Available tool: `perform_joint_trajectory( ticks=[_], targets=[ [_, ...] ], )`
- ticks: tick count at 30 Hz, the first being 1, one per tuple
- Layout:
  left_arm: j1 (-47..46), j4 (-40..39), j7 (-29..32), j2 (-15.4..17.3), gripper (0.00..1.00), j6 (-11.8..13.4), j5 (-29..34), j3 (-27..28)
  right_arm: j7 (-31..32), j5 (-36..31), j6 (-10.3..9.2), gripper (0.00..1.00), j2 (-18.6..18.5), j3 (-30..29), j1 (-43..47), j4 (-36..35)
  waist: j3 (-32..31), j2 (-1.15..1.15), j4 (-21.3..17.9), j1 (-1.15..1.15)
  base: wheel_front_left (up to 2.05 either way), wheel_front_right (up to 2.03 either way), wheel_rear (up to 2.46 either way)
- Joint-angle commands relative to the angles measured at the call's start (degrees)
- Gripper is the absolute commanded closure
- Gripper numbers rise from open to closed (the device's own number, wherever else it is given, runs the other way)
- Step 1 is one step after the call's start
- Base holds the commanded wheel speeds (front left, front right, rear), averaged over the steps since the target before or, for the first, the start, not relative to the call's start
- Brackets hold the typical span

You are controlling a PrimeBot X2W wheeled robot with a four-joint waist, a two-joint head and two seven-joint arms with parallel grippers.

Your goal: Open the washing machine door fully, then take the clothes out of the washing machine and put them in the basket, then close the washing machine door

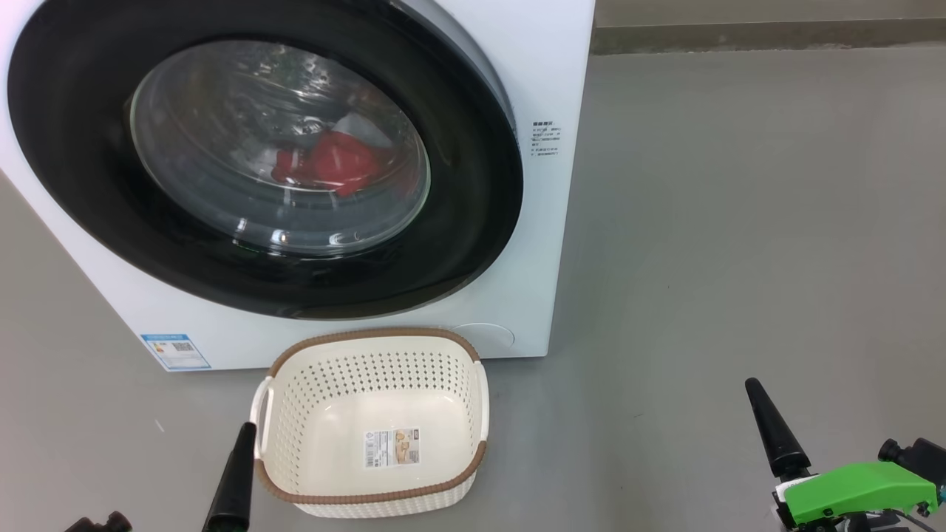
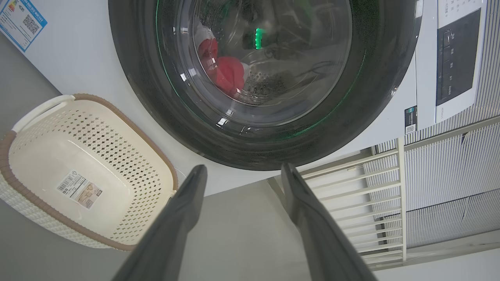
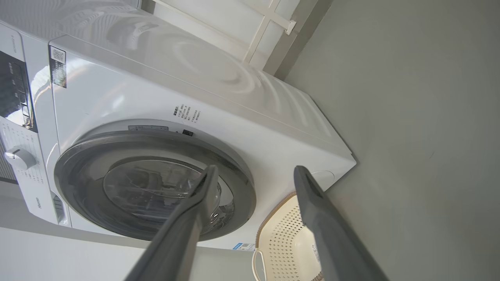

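Both pincers, left gripper (image 2: 243, 168) and right gripper (image 3: 256, 168), hang spread wide and empty before the washer (image 1: 532, 59), whose door (image 1: 473, 222) looks shut or nearly so.

Red-and-white clothes (image 1: 336, 162) lie low in the drum, seen through the glass. The basket (image 1: 369, 336) on the floor just before the washer holds nothing but a paper label (image 1: 392, 447). The door is likely stiff, hinged and glossy, and best caught at the rim's free edge. The clothes should prove light and limp, best pinched at a raised fold.
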Motion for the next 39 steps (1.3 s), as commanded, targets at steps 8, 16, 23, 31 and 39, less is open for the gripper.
perform_joint_trajectory(
  ticks=[8,16,23,31,39],
  targets=[
    [0.3,-3.2,-1.8,0.9,0.0,0.4,8.5,-0.1,-1.8,-6.8,-0.02,0.0,-1.4,1.7,-1.5,-2.0,0.1,0.0,0.0,-0.01,0.0,0.0,0.0],
    [0.8,-4.2,-3.0,0.9,0.0,0.8,13.6,-0.4,-3.0,-11.6,-0.02,0.0,-1.9,2.4,-1.3,-2.3,0.0,0.0,-0.1,-0.01,0.0,0.0,0.0],
    [1.3,-5.3,-4.2,1.0,0.0,1.0,18.7,-0.6,-4.2,-16.0,-0.02,0.0,-2.3,3.2,-1.2,-2.5,-0.1,0.0,-0.2,-0.01,0.0,0.0,0.0],
    [1.8,-6.6,-5.6,1.1,0.0,1.2,24.1,-0.9,-5.5,-20.7,-0.02,0.0,-2.7,4.0,-1.1,-2.9,-0.1,0.0,-0.1,-0.01,0.0,0.0,0.0],
    [2.4,-7.6,-6.9,1.2,0.0,1.4,29.3,-1.1,-6.9,-25.4,-0.03,0.0,-3.1,4.8,-0.9,-3.5,0.0,0.0,-0.1,-0.01,0.0,0.0,0.0]
  ],
)
